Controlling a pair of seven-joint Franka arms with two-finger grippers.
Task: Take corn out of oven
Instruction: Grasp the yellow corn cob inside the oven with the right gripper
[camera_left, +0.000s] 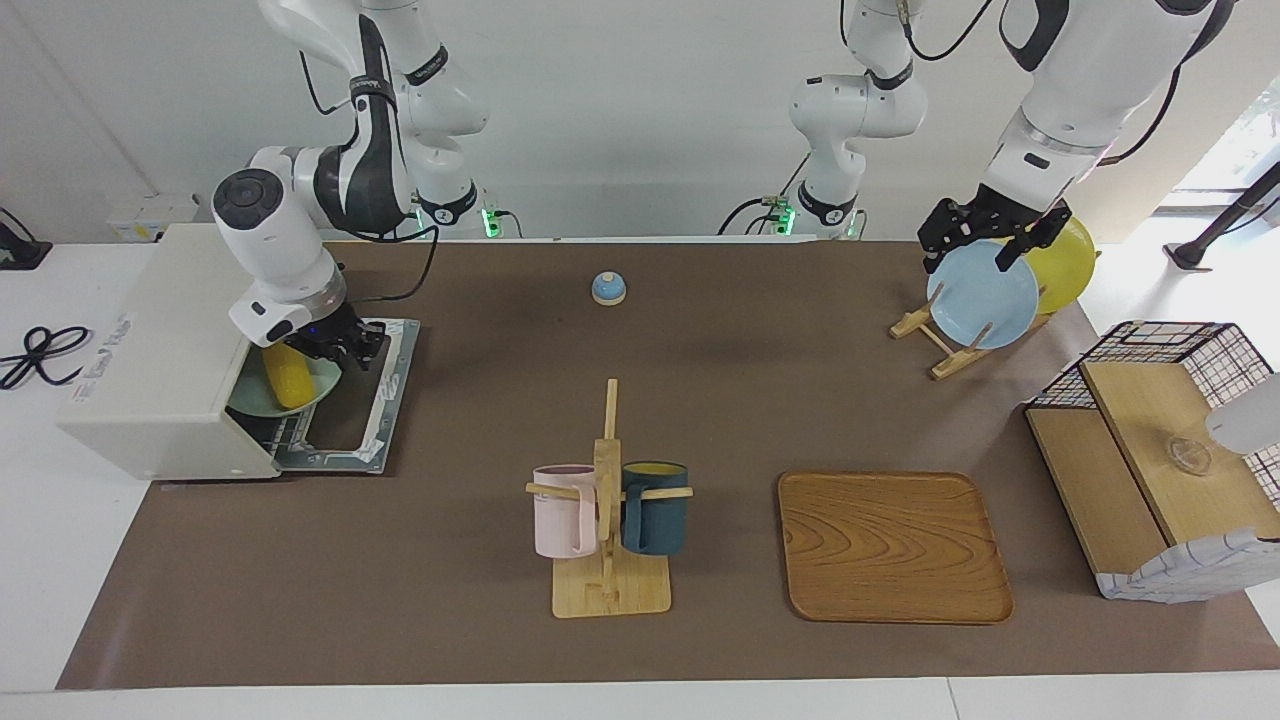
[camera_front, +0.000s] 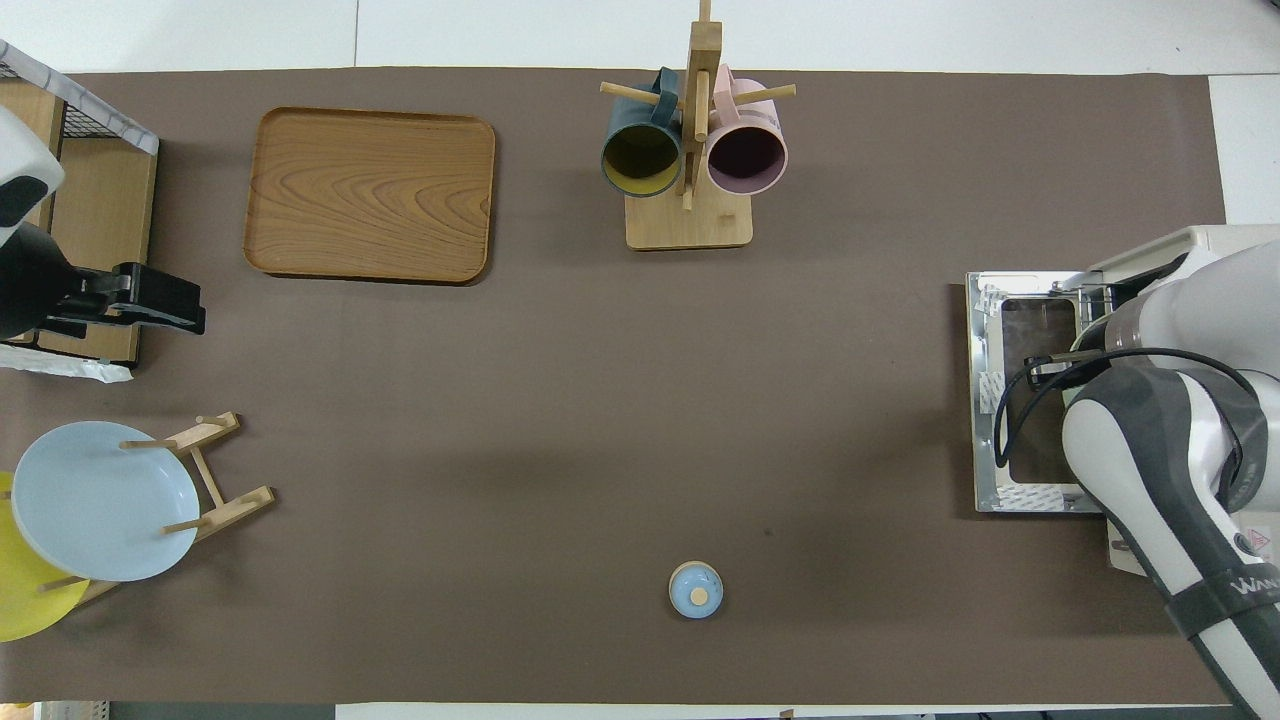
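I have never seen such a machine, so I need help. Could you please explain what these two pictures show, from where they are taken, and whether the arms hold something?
Two white robot arms work at a table under a brown mat. One picture faces them from across the table; the other looks down from above their own end.

The right gripper is at the mouth of the cream-white toaster oven, whose glass door lies open. It is just above the yellow corn cob on a pale green plate; I cannot tell whether it grips the corn.

The left gripper waits, open, high up to one side of a light blue plate in a wooden rack.

Also there: a wooden tray, a pink mug and a dark blue mug on a wooden stand, a small blue bell, and a wire-and-wood basket.
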